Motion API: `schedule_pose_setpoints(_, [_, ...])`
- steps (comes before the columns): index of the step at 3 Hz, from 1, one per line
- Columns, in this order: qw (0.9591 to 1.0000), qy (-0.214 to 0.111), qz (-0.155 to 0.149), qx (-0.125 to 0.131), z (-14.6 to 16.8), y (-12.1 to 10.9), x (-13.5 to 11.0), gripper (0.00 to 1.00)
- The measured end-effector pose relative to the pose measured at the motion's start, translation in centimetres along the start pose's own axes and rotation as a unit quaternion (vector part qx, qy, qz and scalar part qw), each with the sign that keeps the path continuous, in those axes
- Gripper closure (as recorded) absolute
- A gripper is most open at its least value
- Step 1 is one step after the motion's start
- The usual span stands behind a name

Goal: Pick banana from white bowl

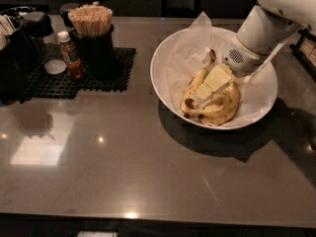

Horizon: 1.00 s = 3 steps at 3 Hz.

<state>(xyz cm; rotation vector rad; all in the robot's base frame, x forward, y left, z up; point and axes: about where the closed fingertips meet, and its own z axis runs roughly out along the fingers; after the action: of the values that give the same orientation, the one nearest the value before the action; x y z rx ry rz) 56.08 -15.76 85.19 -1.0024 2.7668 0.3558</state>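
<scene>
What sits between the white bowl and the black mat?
Only bare countertop separates the black mat and white bowl, in the camera view. The gripper is inside that bowl.

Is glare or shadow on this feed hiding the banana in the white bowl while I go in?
Camera view: the banana is well lit in the white bowl, partly covered by the pale yellow blocks lying on it; glare is only on the table, a pale patch at left plus small spots; the bowl's shadow falls on the table toward the camera.
</scene>
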Motion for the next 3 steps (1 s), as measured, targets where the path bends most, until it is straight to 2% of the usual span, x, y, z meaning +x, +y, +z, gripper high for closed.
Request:
schedule_pose_setpoints(1, [0.9991, -0.038, 0.014, 0.015, -1.8, -0.6, 0.2, 0.16])
schedule_pose_setpoints(2, [0.9949, -0.086, 0.038, 0.036, -4.4, -1.4, 1.0, 0.11])
schedule_pose_setpoints(3, [0.9902, -0.123, 0.045, 0.05, -6.5, -1.5, 2.0, 0.04])
